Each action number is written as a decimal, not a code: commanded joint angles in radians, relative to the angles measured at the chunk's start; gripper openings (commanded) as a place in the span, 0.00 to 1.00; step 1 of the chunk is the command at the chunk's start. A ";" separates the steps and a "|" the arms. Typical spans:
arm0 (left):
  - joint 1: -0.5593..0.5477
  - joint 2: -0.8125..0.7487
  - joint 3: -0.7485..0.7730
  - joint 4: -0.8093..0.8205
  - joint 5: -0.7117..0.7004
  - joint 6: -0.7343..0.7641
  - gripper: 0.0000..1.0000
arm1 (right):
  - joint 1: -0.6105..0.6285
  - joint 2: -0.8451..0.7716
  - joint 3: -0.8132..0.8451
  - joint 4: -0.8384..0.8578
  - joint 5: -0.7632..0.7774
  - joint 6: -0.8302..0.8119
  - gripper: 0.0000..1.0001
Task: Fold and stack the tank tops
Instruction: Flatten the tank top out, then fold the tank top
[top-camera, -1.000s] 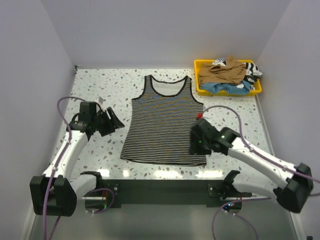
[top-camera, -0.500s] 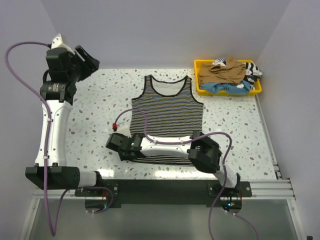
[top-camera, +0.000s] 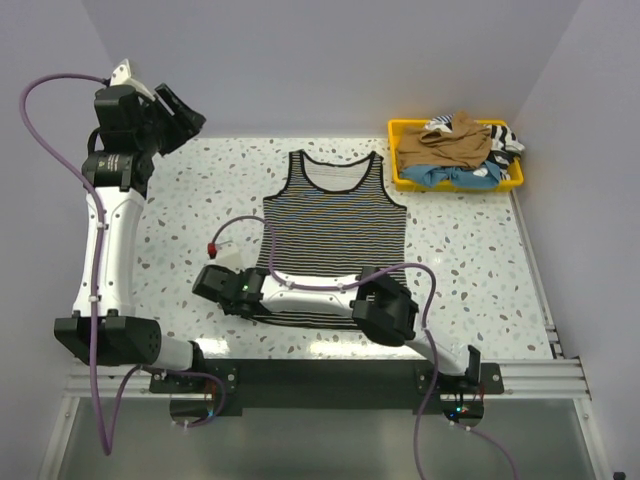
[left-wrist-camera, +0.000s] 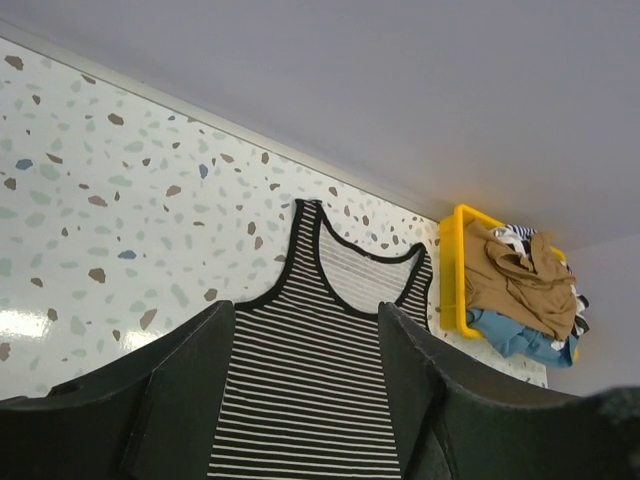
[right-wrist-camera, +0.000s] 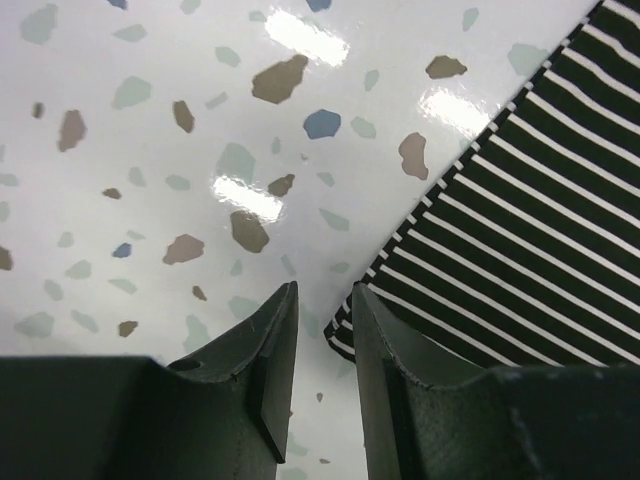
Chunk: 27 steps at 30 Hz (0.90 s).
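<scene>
Right wrist view shows us the right gripper (right-wrist-camera: 324, 296), jaws narrowly parted and empty, low at the hem corner of the striped tank top (right-wrist-camera: 520, 230) lying flat on the table (top-camera: 470, 250), presumably to pinch it for folding; the left gripper (left-wrist-camera: 305, 308) hangs high, spread wide

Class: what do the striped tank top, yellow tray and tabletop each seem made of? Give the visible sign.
Striped tank top: soft matte cloth, probably knit; it lies limp and flat. Yellow tray: likely plastic; smooth uniform colour. Tabletop: glossy speckled terrazzo-look surface; lamp glare.
</scene>
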 joint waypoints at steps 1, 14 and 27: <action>0.002 -0.010 -0.003 0.027 0.035 -0.004 0.64 | 0.011 0.031 0.039 -0.060 0.061 0.008 0.32; 0.001 -0.011 -0.108 0.090 0.043 -0.013 0.64 | 0.043 0.050 -0.006 -0.066 0.046 0.024 0.33; -0.019 0.034 -0.394 0.214 0.023 -0.021 0.60 | 0.051 -0.143 -0.289 0.057 -0.034 -0.006 0.00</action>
